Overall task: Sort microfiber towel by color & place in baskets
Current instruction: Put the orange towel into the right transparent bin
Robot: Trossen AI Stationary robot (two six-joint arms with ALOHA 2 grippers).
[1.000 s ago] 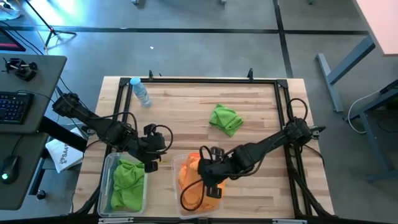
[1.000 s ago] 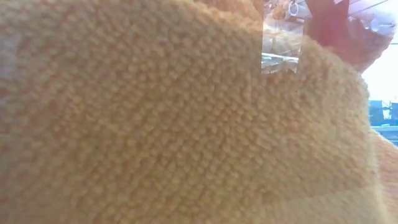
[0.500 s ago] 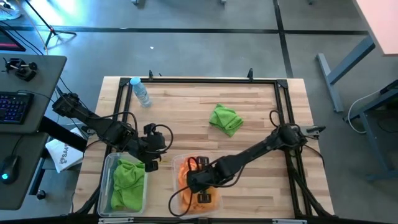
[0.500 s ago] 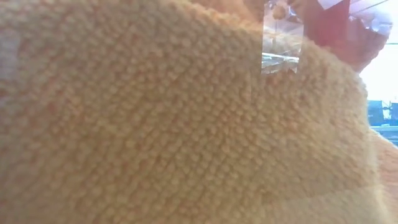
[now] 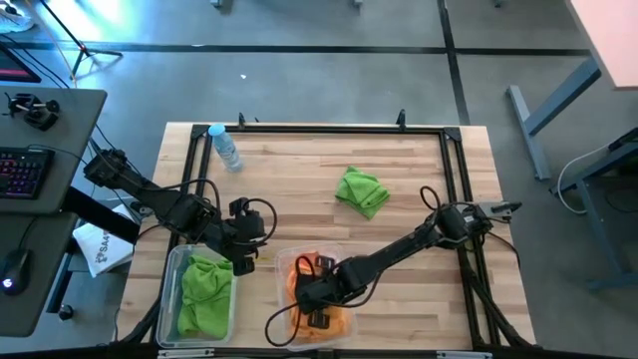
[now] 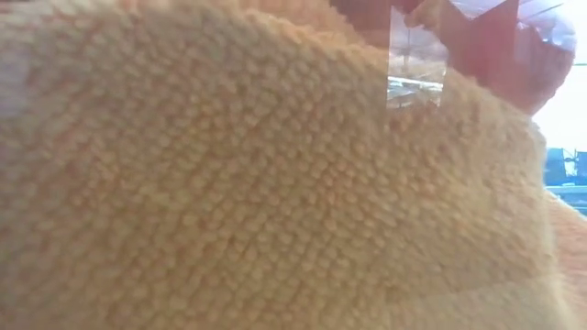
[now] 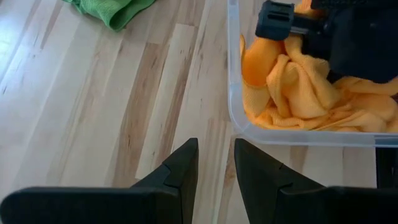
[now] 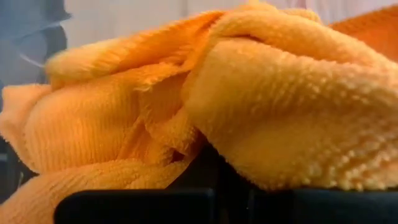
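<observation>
Right pincer (image 5: 317, 317) moved deeper into basket (image 5: 280, 261), clenched; low view: only orange towel (image 6: 257, 183).

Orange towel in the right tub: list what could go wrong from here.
1. The right gripper is shut and buried in the orange towel; lifting out may drag cloth over the tub wall.
2. One green towel lies loose on the table, unsorted.
3. The left gripper hangs near that tub; the arms could collide.

A robotics lab: a black-framed wooden tabletop (image 5: 299, 170) on a bare grey concrete floor (image 5: 319, 70), a desk with a backlit keyboard (image 5: 22, 172) beside it.
</observation>
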